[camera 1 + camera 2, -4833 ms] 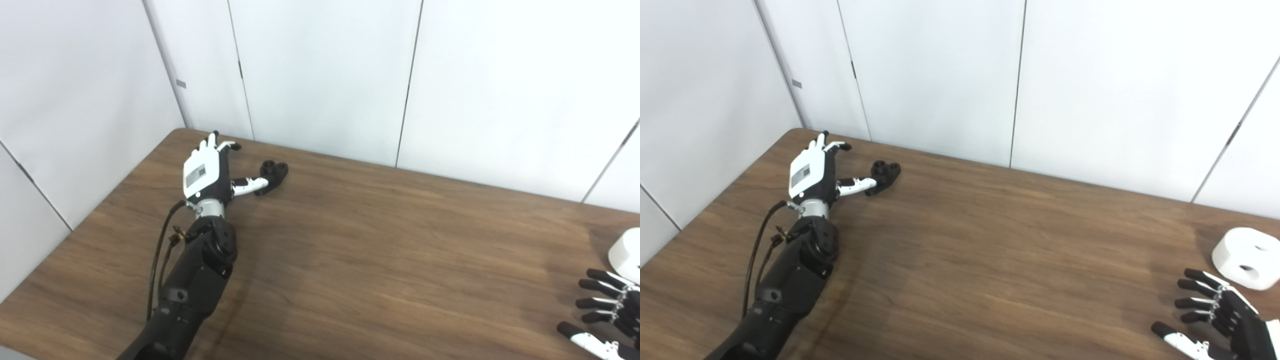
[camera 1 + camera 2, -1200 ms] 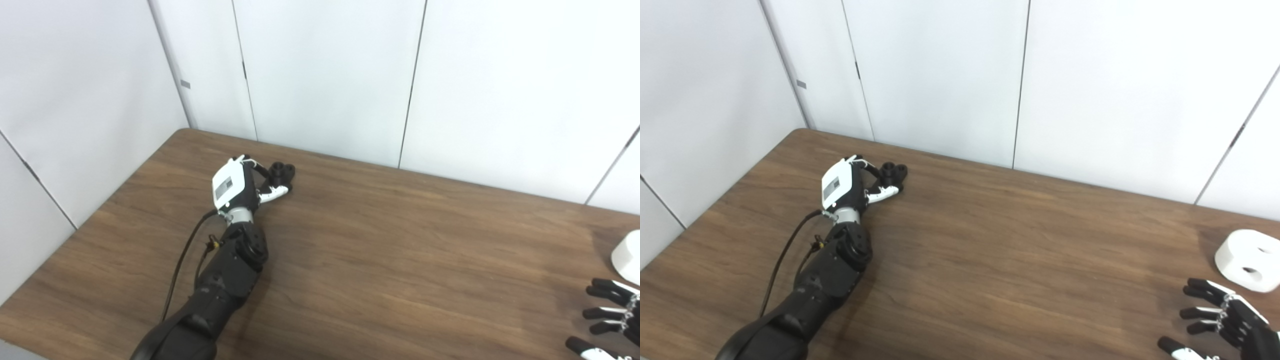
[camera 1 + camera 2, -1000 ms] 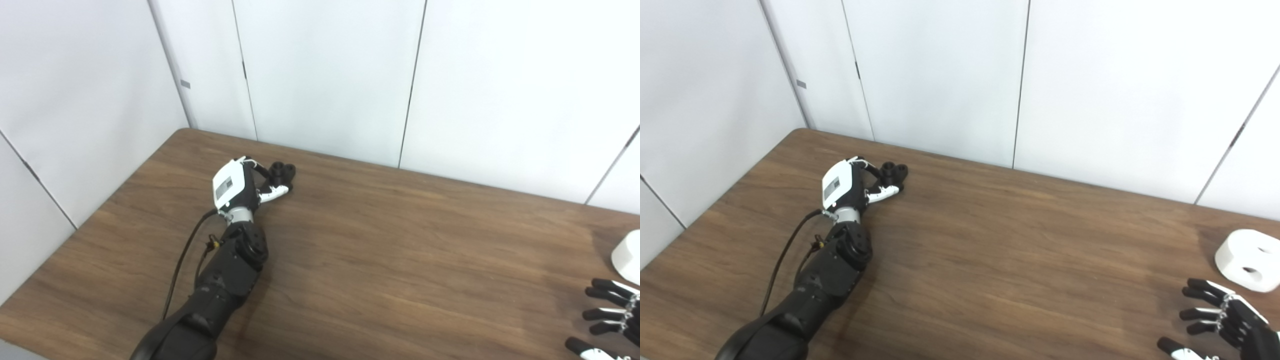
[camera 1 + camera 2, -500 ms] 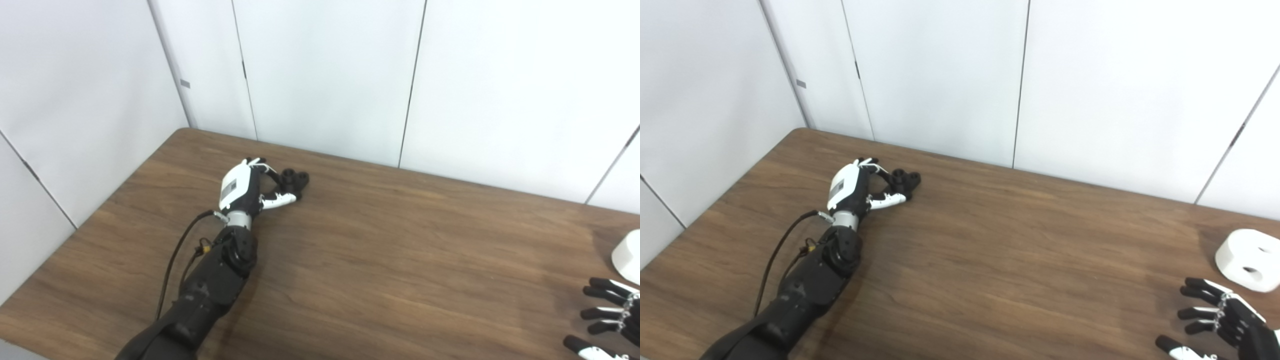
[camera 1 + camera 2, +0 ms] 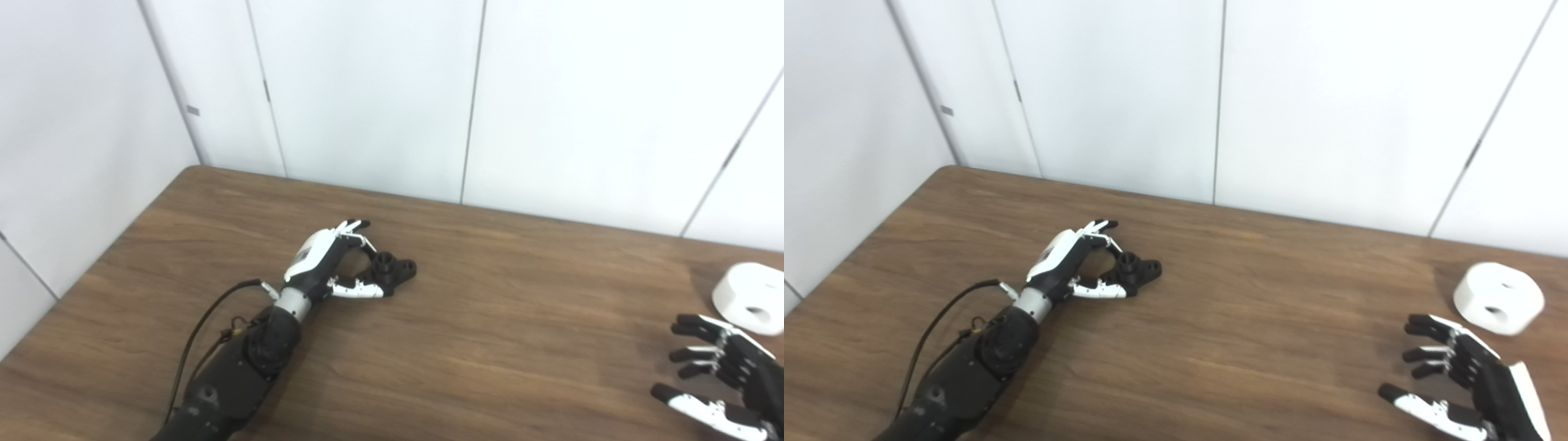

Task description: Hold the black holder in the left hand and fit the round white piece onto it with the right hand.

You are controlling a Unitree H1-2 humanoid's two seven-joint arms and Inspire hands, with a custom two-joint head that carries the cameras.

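Observation:
The black holder (image 5: 397,272) is a small dark part with round sockets, left of the table's middle. My left hand (image 5: 324,263) is shut on its left end, fingers curled over the top and thumb beneath; I cannot tell whether it rests on the wood or hangs just above it. The round white piece (image 5: 1497,298), a thick disc with holes, lies on the table at the far right. My right hand (image 5: 1458,376) is open and empty, fingers spread, just in front of and left of the white piece, not touching it.
The brown wooden table (image 5: 490,343) runs up to white wall panels at the back and left. A black cable (image 5: 202,331) hangs along my left forearm.
My left hand closed on the black holder and carried it right and nearer, away from the back left corner. The camera panned right, so the white piece and right hand show more fully.

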